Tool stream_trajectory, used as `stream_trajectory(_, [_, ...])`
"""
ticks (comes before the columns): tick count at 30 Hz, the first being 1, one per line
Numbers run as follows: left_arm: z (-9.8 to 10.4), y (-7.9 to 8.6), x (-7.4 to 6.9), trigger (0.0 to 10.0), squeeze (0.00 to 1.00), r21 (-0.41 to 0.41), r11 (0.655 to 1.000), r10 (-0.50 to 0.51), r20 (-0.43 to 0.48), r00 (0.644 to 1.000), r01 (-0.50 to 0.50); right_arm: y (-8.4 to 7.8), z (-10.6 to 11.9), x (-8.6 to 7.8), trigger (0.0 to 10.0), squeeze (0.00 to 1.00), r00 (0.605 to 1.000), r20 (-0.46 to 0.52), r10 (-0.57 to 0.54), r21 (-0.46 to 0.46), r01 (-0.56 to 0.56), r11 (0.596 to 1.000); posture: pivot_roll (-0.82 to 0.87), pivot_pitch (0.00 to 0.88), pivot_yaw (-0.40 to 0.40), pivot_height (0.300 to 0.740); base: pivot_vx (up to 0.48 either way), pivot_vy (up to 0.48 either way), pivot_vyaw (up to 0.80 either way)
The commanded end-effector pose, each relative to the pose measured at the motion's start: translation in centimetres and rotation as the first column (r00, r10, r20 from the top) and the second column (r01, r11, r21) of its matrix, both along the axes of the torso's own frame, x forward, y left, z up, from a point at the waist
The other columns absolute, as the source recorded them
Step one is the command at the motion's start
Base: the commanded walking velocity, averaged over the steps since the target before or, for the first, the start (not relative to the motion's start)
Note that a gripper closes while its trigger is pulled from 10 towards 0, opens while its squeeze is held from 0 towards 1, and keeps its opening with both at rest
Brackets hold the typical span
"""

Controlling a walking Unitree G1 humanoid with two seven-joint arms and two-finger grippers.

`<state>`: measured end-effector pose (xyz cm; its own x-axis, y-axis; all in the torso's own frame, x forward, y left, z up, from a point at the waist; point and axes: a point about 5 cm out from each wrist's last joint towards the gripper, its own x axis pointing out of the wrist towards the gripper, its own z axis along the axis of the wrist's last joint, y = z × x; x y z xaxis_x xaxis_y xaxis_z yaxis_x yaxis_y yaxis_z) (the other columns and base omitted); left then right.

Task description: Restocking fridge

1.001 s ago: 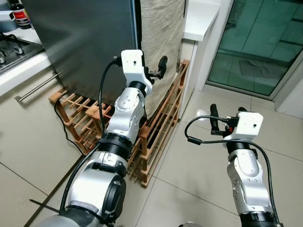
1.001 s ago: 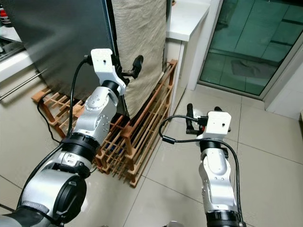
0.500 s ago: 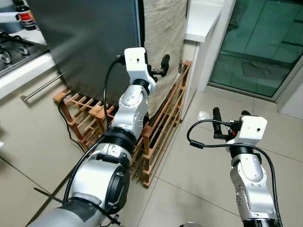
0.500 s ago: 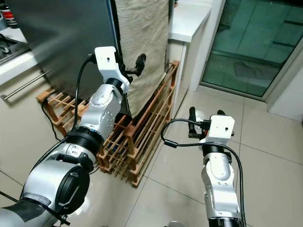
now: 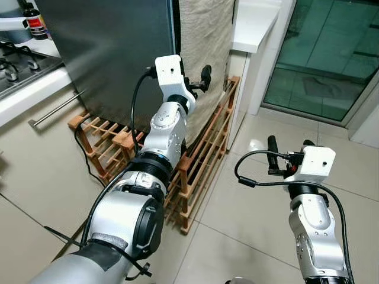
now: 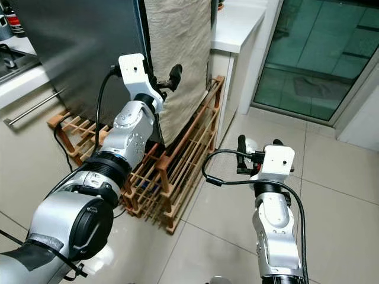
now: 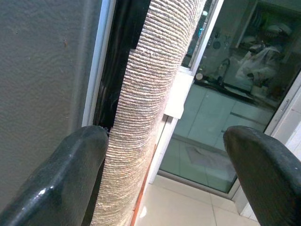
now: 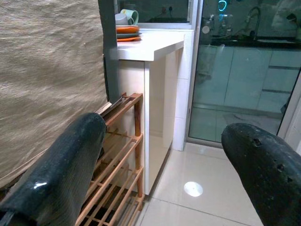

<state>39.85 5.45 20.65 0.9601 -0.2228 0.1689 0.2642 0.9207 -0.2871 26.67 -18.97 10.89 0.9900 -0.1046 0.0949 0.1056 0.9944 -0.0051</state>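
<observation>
While the left gripper is raised with fingers spread and grasping nothing at the dark fridge door's edge, a woven cloth hangs just beside it. The right gripper waits low over the floor tiles, fingers likewise apart. To open the door cleanly, I judge the left fingers should hook the door edge itself, not the cloth.

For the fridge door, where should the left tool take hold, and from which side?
Probably the door's free vertical edge, beside the woven cloth. No handle shows on its flat dark face. The left tool, open, already sits at that edge, so coming from the cloth side and hooking a finger into the dark gap looks best.
</observation>
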Motion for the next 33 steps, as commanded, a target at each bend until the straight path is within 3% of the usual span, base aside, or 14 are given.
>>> stream_trajectory(1, [0.2,-0.5,0.0,10.0,0.0,0.013,1.0,-0.016,0.001,1.0,0.016,-0.1,0.3,0.1,10.0,0.0,1.0,0.005,-0.004,-0.006,0.004,1.0,-0.24,0.0,0.07,0.74,0.0,0.0,0.0])
stream_trajectory(7, [0.1,-1.1,0.0,10.0,0.0,0.02,0.999,-0.028,-0.017,0.999,0.029,0.1,0.4,0.1,10.0,0.0,1.0,0.006,-0.004,-0.007,0.004,1.0,-0.25,0.0,0.079,0.74,0.0,0.0,0.0])
stream_trajectory(13, [0.1,0.4,-0.5,10.0,0.0,0.09,0.996,-0.034,0.074,0.997,0.027,0.0,0.7,-0.3,10.0,0.0,1.0,0.017,-0.011,-0.005,0.011,1.0,-0.25,0.0,0.08,0.74,0.0,0.0,0.0])
stream_trajectory(14, [-0.6,1.4,-1.3,10.0,0.0,0.118,0.992,-0.044,0.095,0.994,0.033,0.0,0.9,-0.4,10.0,0.0,1.0,0.023,-0.006,-0.002,0.006,1.0,-0.24,0.0,0.075,0.74,0.0,0.0,0.0])
stream_trajectory(18, [-1.4,2.4,-2.5,10.0,0.0,0.147,0.988,-0.059,0.105,0.993,0.043,0.1,1.1,-0.6,10.0,0.0,0.999,0.032,0.002,0.002,-0.002,1.0,-0.22,0.0,0.073,0.74,0.0,0.0,0.0])
stream_trajectory(19, [-1.8,3.4,-4.0,10.0,0.0,0.171,0.984,-0.072,0.122,0.99,0.05,0.3,1.3,-1.0,10.0,0.0,0.999,0.045,0.012,0.006,-0.013,1.0,-0.2,0.0,0.066,0.74,0.0,0.0,0.0])
stream_trajectory(20, [-1.8,3.4,-4.0,10.0,0.0,0.171,0.984,-0.072,0.122,0.99,0.05,0.3,1.3,-1.0,10.0,0.0,0.999,0.045,0.012,0.006,-0.013,1.0,-0.2,0.0,0.066,0.74,0.0,0.0,0.0])
stream_trajectory(21, [-2.1,4.2,-5.4,10.0,0.0,0.193,0.979,-0.086,0.138,0.987,0.058,0.4,1.5,-1.4,10.0,0.0,0.998,0.054,0.018,0.009,-0.019,1.0,-0.18,0.0,0.061,0.74,0.0,0.0,0.0])
stream_trajectory(22, [-2.1,4.2,-5.4,10.0,0.0,0.193,0.979,-0.086,0.138,0.987,0.058,0.4,1.5,-1.4,10.0,0.0,0.998,0.054,0.018,0.009,-0.019,1.0,-0.18,0.0,0.061,0.74,0.0,0.0,0.0])
stream_trajectory(27, [-3.0,5.7,-9.3,10.0,0.0,0.223,0.972,-0.11,0.14,0.984,0.077,0.6,2.0,-2.6,10.0,0.01,0.997,0.064,0.034,0.008,-0.034,0.999,-0.15,0.0,0.042,0.74,0.0,0.0,0.0])
stream_trajectory(29, [-2.9,5.9,-9.8,10.0,0.0,0.18,0.981,-0.096,0.128,0.987,0.072,0.6,2.2,-2.7,10.0,0.01,0.997,0.073,0.037,0.005,-0.037,0.999,-0.14,0.0,0.034,0.74,0.0,0.0,0.0])
stream_trajectory(33, [-2.3,5.7,-9.6,10.0,0.0,0.161,0.986,-0.06,0.139,0.988,0.038,0.6,2.3,-2.4,10.0,0.0,0.996,0.078,0.036,0.008,-0.036,0.999,-0.15,0.0,0.021,0.74,0.0,0.0,0.0])
